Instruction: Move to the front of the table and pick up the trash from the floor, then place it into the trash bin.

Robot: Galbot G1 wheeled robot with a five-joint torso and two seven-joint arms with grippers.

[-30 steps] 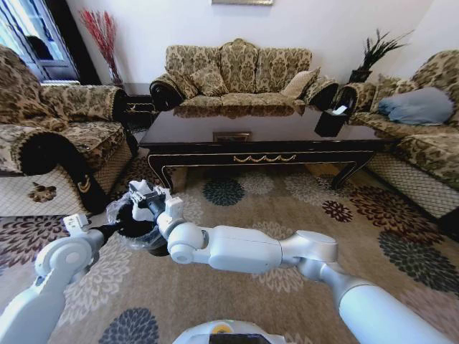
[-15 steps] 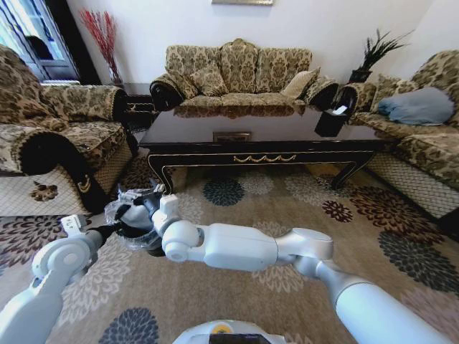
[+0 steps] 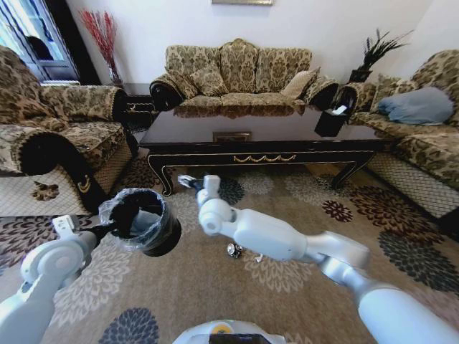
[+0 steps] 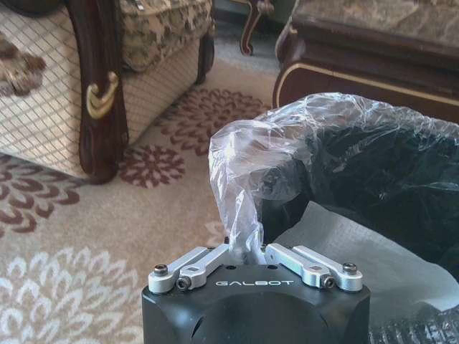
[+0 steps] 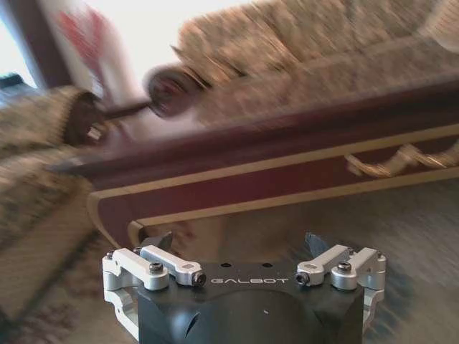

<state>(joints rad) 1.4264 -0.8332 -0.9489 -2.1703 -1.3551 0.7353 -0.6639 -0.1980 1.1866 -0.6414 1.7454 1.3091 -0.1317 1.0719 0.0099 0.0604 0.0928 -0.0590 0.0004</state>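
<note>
From the head camera, the left gripper (image 3: 107, 227) holds the trash bin (image 3: 141, 221) up off the floor (image 3: 301, 208) by its rim, low at the robot's left; the bin is tilted so its dark inside and the ruffled clear liner face the camera; the right gripper (image 3: 192, 181) hangs in the air to the right of the bin, just in front of the table (image 3: 264, 137), its fingers spread with nothing between them; a tiny shiny ball (image 3: 233, 249) lies on the carpet just below the right arm (another small loose piece, a white one, shows just right of it).

In the left wrist view, the left gripper (image 4: 247, 251) is pinched tight on a fold of the liner (image 4: 244, 172) at the bin's (image 4: 373, 179) rim; a white paper sheet (image 4: 358, 261) lies inside the bin, against its black wall; a sofa's dark wooden corner (image 4: 97, 86) stands on the carpet beyond.

In the right wrist view, the right gripper (image 5: 240, 247) is wide apart and empty; the table's apron with its gold trim (image 5: 301, 172) runs across ahead of it.
</note>
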